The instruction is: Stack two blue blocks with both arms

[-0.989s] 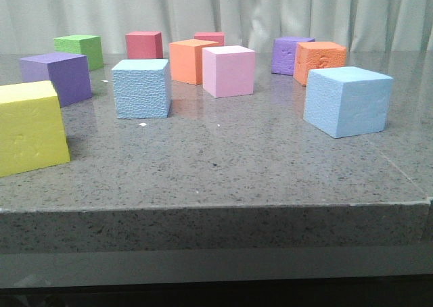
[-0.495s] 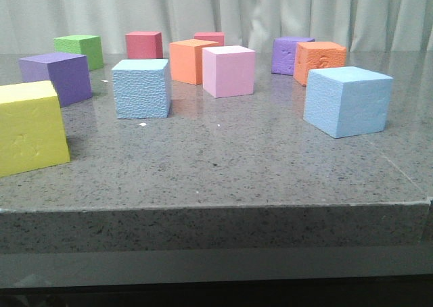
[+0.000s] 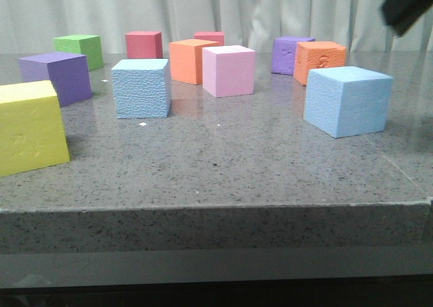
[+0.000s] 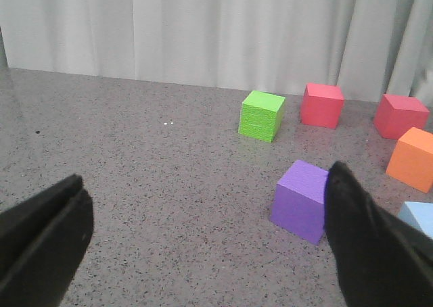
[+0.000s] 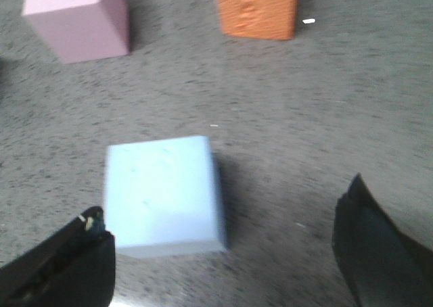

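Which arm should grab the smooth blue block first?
Right, probably. Its wrist view shows the smooth blue block just below the open right gripper; the left gripper faces the purple cube instead.

Right arm [image 3: 408, 8]: now seen entering the front view at 1 o'clock, above the smooth blue block [image 3: 348, 101]; it was absent from both earlier frames.
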You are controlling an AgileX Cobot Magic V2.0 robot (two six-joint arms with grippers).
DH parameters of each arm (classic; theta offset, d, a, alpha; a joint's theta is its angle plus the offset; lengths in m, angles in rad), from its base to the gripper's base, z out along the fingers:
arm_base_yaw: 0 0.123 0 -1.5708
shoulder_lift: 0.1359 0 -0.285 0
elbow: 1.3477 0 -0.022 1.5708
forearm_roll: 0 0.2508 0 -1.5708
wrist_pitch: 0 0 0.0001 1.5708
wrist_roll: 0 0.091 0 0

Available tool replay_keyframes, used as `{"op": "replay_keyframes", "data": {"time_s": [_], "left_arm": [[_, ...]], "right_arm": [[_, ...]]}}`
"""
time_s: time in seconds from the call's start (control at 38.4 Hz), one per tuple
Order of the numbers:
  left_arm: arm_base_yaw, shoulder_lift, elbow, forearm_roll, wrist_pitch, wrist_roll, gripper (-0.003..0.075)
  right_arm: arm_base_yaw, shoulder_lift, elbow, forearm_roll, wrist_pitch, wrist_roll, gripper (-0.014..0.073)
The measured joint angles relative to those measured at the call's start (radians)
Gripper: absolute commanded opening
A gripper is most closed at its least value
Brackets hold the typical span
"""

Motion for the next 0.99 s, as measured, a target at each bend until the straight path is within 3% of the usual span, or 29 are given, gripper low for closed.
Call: {"op": "replay_keyframes", "data": {"time_s": [0.16, 0.57, 0.65, 0.75, 0.83, 0.99], "left_arm": [[0.0, 0.0, 0.0, 0.0, 0.0, 0.0, 0.0673], [0.0, 0.0, 0.0, 0.0, 0.0, 0.0, 0.0673], [0.0, 0.0, 0.0, 0.0, 0.0, 0.0, 0.0673], [0.0, 0.0, 0.0, 0.0, 0.0, 0.0, 0.0673], [0.0, 0.0, 0.0, 0.0, 0.0, 0.0, 0.0673], [0.0, 0.0, 0.0, 0.0, 0.0, 0.0, 0.0673]], "right_arm": [[0.088, 0.123, -0.09, 0.004, 0.008, 0.0, 0.0653], [0.097, 0.243, -0.108, 0.008, 0.008, 0.0, 0.0641], [0.097, 0.259, -0.108, 0.008, 0.008, 0.0, 0.0572], [0.097, 0.263, -0.108, 0.008, 0.008, 0.0, 0.0379], [0.097, 0.263, -0.108, 0.008, 0.008, 0.0, 0.0281], [0.097, 0.263, -0.114, 0.008, 0.008, 0.0, 0.0258]]}}
